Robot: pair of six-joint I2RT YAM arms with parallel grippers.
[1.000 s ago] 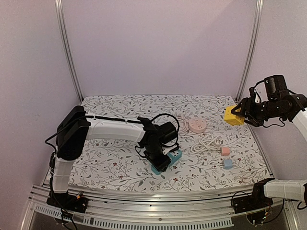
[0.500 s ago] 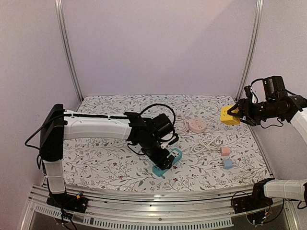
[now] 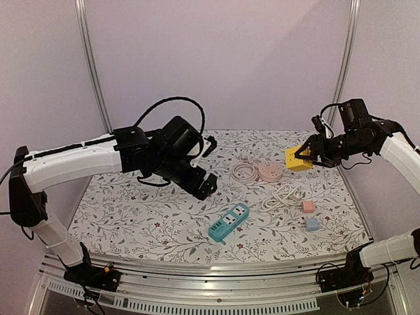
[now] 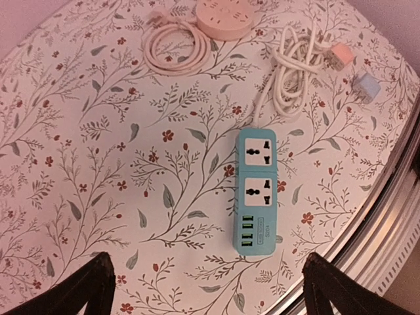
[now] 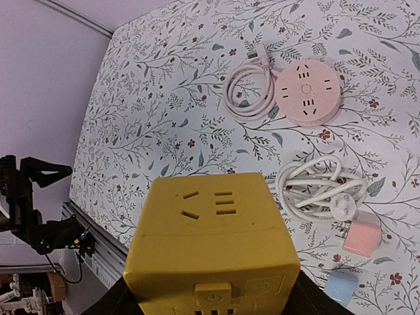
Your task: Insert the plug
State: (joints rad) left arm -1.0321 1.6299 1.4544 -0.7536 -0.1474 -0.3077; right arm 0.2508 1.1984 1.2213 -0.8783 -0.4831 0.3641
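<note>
Yellow plastic is seen in the right gripper [image 3: 307,152]: a cube socket [image 3: 297,159] is grasped between its jaws and held in the air above the far right part of the table, with its socket face turned toward the wrist camera. The left gripper [image 3: 208,164] is poised above the middle of the flowered tablecloth [image 3: 144,216], its jaws spread wide with nothing between them. Nearer the front edge, a teal power strip [image 3: 229,222] is laid flat with two sockets and a row of small ports facing up, touched by neither arm. A white cable [image 3: 283,195] is bundled in a loose coil to the right of the strip's far end, and its white plug [image 5: 341,209] is seen lying loose on the cloth at the coil's right side. A round pink power strip [image 3: 270,172] and its coiled pink cord [image 3: 244,172] are placed farther back. A pink cube [image 3: 308,207] and a light blue cube [image 3: 312,224] are set just right of the white cable.
</note>
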